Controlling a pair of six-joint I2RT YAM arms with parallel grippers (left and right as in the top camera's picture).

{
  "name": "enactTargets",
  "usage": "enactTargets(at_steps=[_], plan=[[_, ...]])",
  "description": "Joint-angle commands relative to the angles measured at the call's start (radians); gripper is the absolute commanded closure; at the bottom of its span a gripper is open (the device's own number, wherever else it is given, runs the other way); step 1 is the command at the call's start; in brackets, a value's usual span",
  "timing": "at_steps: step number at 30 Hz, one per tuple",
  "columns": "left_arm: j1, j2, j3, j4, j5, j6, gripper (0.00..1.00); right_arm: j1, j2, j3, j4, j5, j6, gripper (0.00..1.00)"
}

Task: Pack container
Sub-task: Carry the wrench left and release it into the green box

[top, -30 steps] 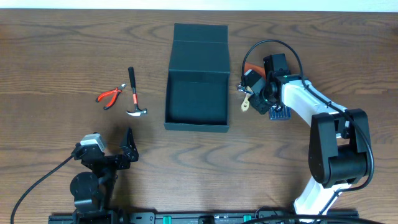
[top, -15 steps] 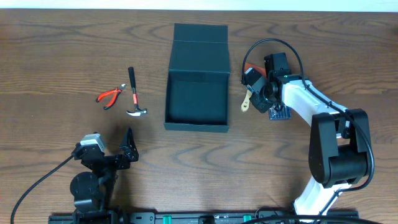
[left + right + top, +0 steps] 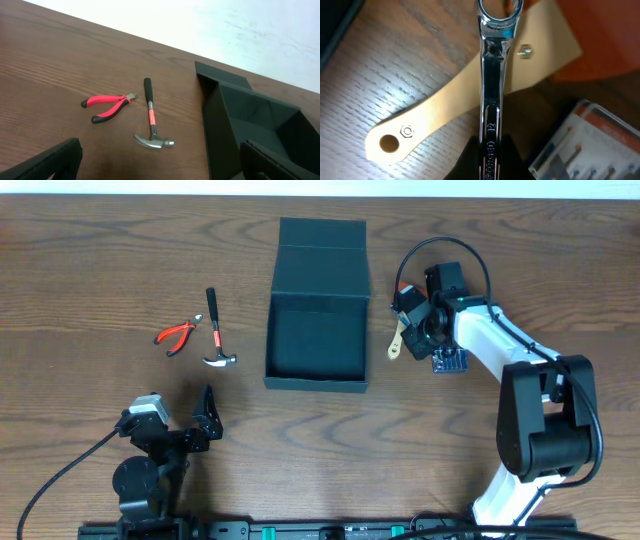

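We saw the right jaws, apart a second before, now closed.
The left jaws stood spread over the counter (image 3: pixel 100 250); pliers (image 3: pixel 176 334) and hammer (image 3: pixel 214 330) lay left of the open container (image 3: pixel 316 340) at mid-counter; right of it, the right jaws pinched a chrome wrench (image 3: pixel 490 100) crossing a tan handle (image 3: pixel 445 120).

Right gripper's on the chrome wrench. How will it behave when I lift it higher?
The wrench looks like solid polished steel, so it is probably rigid and heavy for its size. Its glossy shank may slip or pivot in the right gripper, which holds it away from its ring end. It is already just above the tan handle, so a dip might nudge that.
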Motion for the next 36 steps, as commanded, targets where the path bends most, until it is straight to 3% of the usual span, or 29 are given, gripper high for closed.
enactTargets(at_steps=[1, 9, 15, 22, 28, 36], plan=[[0.003, -0.006, -0.026, -0.006, -0.013, -0.005, 0.02, -0.001, -0.101, 0.066, -0.023, -0.004, 0.16, 0.99], [0.003, -0.006, -0.026, -0.006, -0.013, -0.006, 0.02, 0.046, -0.303, 0.097, -0.042, -0.152, 0.552, 0.99], [0.003, -0.006, -0.026, -0.006, -0.013, -0.006, 0.02, 0.196, -0.37, 0.097, -0.039, -0.183, 0.863, 0.99], [0.003, -0.006, -0.026, -0.006, -0.013, -0.006, 0.02, 0.414, -0.333, 0.095, -0.048, 0.066, 1.122, 0.99], [0.003, -0.006, -0.026, -0.006, -0.013, -0.006, 0.01, 0.502, -0.266, 0.094, -0.05, 0.195, 1.196, 0.99], [0.003, -0.006, -0.026, -0.006, -0.013, -0.006, 0.01, 0.499, -0.14, 0.094, -0.01, 0.219, 1.258, 0.99]])
